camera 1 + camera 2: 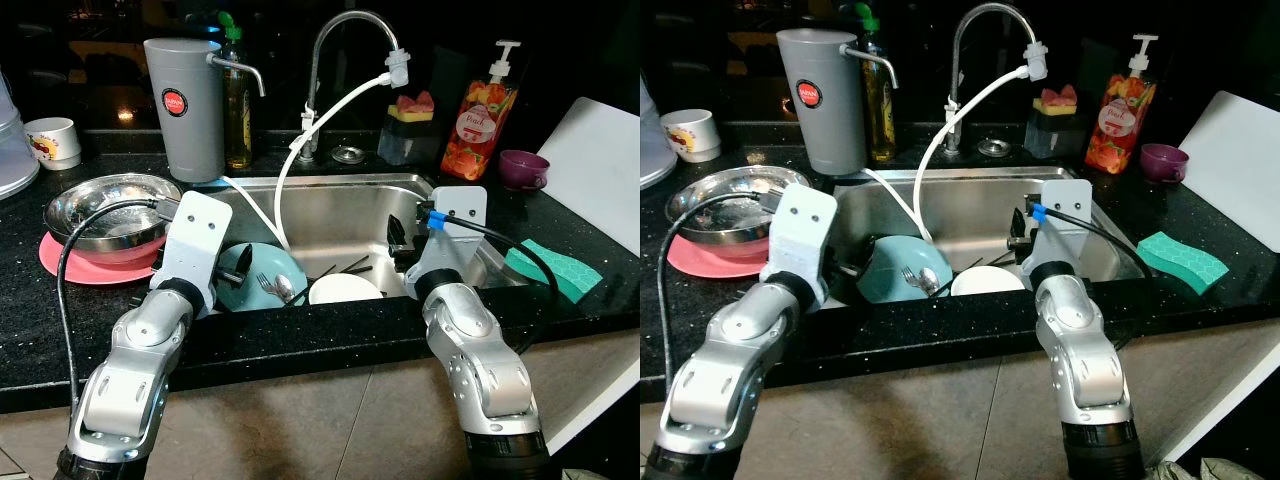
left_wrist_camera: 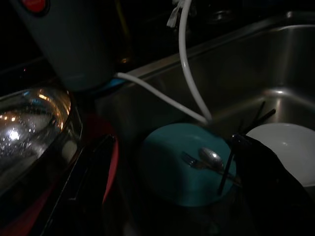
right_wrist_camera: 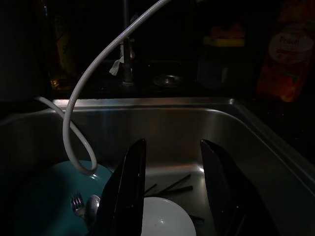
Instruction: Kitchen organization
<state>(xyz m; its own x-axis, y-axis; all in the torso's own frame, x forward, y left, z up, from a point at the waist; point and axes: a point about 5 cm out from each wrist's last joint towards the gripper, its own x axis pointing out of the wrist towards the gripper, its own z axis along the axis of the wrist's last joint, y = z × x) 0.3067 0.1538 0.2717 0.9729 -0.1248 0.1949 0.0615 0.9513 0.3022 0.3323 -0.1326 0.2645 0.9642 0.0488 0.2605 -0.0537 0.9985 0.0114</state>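
Right wrist view shows the right gripper jaws released above the white bowl in the sink; left gripper jaws likewise spread over the teal plate.

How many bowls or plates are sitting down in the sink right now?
2: a teal bowl at the sink's left with a fork and spoon on it, and a white dish beside it toward the right. The grippers and front rim may hide more.
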